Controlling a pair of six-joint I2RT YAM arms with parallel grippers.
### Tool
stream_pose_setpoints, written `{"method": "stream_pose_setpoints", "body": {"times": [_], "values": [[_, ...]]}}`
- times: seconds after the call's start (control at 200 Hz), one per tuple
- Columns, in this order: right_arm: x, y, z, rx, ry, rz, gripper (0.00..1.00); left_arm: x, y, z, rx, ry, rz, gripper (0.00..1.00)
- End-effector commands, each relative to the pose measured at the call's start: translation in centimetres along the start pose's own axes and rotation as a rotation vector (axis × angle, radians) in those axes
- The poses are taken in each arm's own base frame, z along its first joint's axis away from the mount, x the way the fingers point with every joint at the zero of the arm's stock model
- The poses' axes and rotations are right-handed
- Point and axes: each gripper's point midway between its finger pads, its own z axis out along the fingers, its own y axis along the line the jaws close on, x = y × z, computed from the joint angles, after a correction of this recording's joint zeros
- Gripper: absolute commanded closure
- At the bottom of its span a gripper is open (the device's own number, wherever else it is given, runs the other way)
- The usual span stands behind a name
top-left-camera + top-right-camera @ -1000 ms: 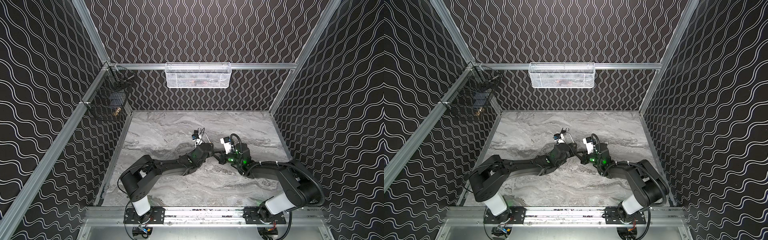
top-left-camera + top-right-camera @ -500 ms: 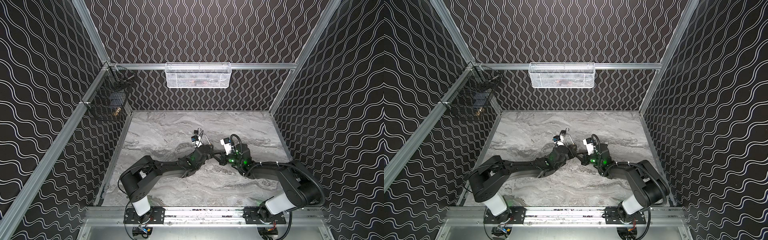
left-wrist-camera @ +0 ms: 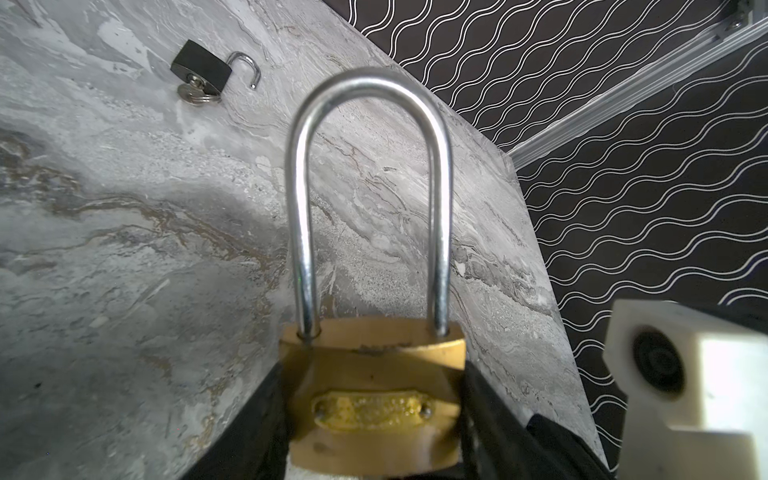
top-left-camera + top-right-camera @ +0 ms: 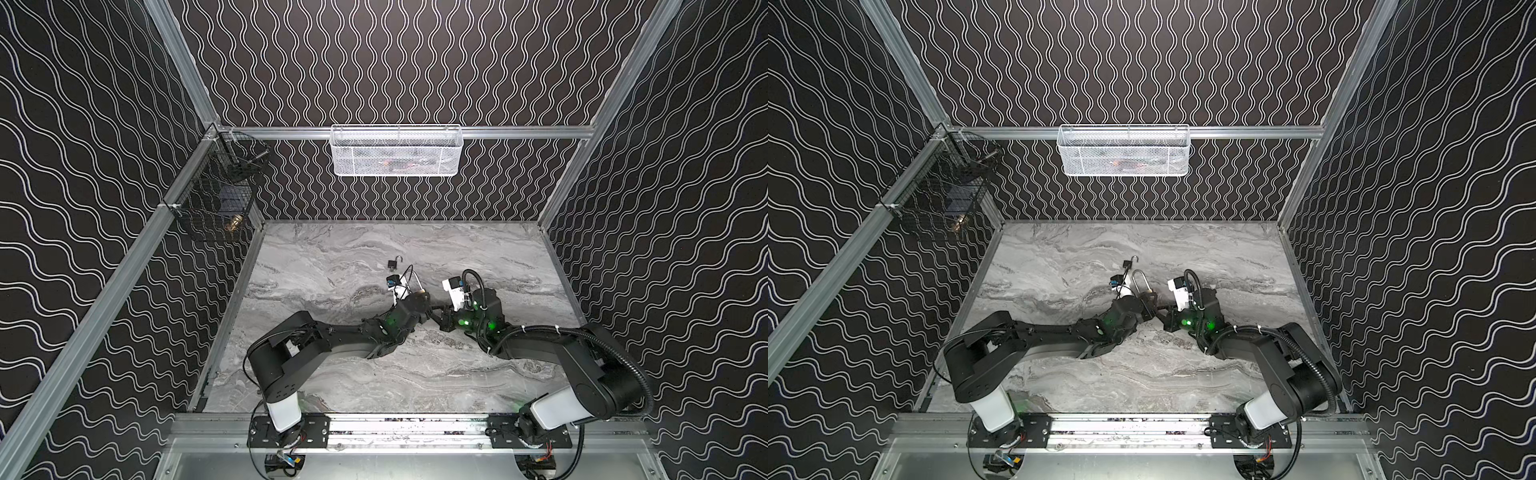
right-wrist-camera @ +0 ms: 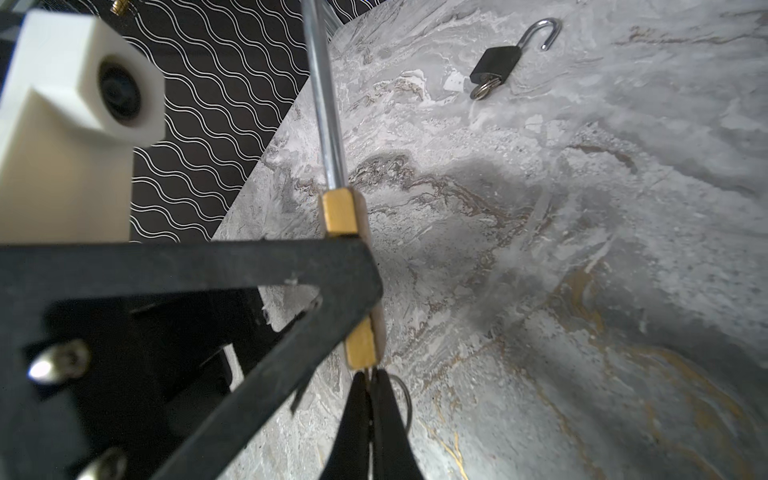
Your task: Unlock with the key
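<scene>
Seemingly, right end effector (image 5: 367,380) pinches key (image 5: 368,370).

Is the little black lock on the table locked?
No, the black padlock lies open, its metal loop swung out with one end free.

Black wavy-lined walls (image 4: 395,62); grey marble floor (image 4: 332,257); white wire basket (image 4: 397,129); black wire basket (image 4: 216,208)
</scene>
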Motion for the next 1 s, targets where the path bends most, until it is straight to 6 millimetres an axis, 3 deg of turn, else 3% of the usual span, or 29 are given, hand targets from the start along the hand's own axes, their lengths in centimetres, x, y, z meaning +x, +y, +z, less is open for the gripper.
{"method": "stream_pose_setpoints", "body": {"times": [0.0,0.26,0.47,0.526,0.631,0.996], "values": [[-2.6,-0.2,-0.3,0.040,-0.104,-0.048,1.00,1.5,-0.8,-0.2,0.047,0.062,-0.019,0.64],[-3.2,-1.2,-0.9,0.070,-0.130,-0.043,1.00,3.0,-1.4,-1.0,0.052,0.114,-0.014,0.65],[-3.2,-1.0,-1.0,0.063,-0.128,-0.049,1.00,1.5,-0.8,-1.7,0.014,0.070,-0.012,0.64],[-3.2,-0.9,-1.1,0.059,-0.131,-0.052,0.88,0.8,-0.4,-1.7,0.005,0.059,-0.022,0.65],[-3.2,-0.7,-1.1,0.054,-0.133,-0.060,0.79,-0.3,-0.1,-1.7,0.008,0.048,-0.053,0.65],[-3.3,0.5,-1.6,0.002,-0.145,-0.097,0.73,-1.7,-0.7,-1.2,0.058,0.043,-0.132,0.64]]}}
